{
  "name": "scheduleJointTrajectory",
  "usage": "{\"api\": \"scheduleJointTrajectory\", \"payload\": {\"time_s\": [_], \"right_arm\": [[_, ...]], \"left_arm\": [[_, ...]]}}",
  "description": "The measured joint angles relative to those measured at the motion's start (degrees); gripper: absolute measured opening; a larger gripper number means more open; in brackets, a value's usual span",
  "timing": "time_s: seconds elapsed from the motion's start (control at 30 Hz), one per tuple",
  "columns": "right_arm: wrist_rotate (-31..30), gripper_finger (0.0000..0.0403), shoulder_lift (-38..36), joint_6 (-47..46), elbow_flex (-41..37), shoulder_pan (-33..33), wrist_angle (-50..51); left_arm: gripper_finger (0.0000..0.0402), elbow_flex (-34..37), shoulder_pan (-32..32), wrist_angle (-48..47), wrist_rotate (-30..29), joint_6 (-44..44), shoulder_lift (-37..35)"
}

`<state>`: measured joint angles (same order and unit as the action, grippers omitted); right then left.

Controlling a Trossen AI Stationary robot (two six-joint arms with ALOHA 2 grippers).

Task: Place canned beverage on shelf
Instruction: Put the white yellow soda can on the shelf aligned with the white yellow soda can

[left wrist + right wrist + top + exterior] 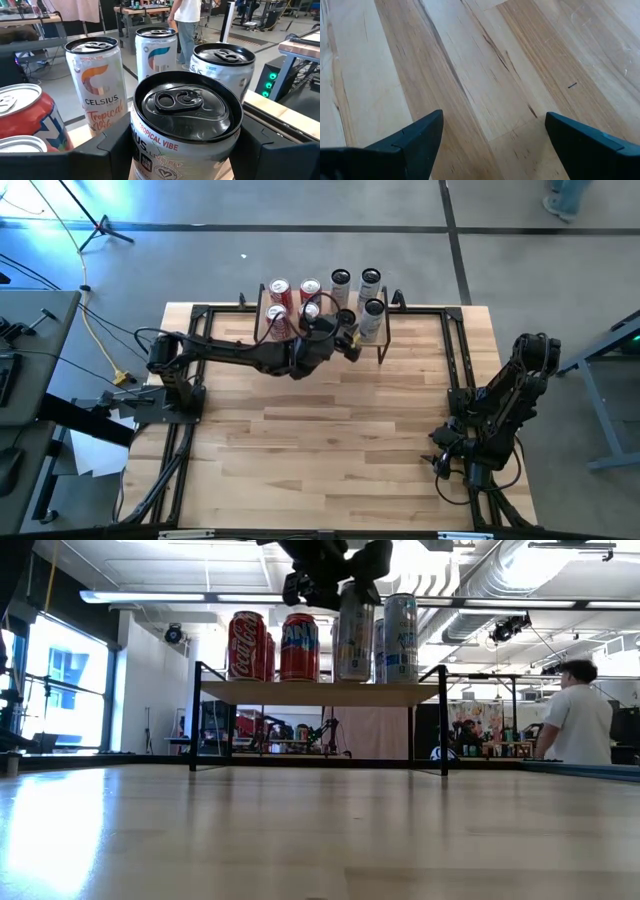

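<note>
One black-topped Celsius can (186, 125) is clasped by the left gripper (345, 340) over the shelf (320, 693), beside three other Celsius cans (97, 85), keeping brands grouped. The right gripper (490, 140) is parked spread, empty.

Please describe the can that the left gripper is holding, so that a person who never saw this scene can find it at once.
Look at the shelf at the far edge of the table, where tall cans stand: red ones on one side, silver ones on the other. The held can is between the fingers of the left gripper, in front of the silver cans. Like its silver neighbours, it has a black lid, and it bears the words TROPICAL VIBE.
</note>
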<state>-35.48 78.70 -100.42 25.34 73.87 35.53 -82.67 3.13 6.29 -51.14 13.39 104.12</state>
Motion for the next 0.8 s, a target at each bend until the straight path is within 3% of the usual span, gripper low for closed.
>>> {"api": "scheduleJointTrajectory", "payload": {"time_s": [0.8], "right_arm": [[-0.04,0.0339,0.0,-0.02,0.0,0.0,-0.02]], "left_arm": [[0.0218,0.08,3.67,-0.91,2.66,2.1,0.02]]}}
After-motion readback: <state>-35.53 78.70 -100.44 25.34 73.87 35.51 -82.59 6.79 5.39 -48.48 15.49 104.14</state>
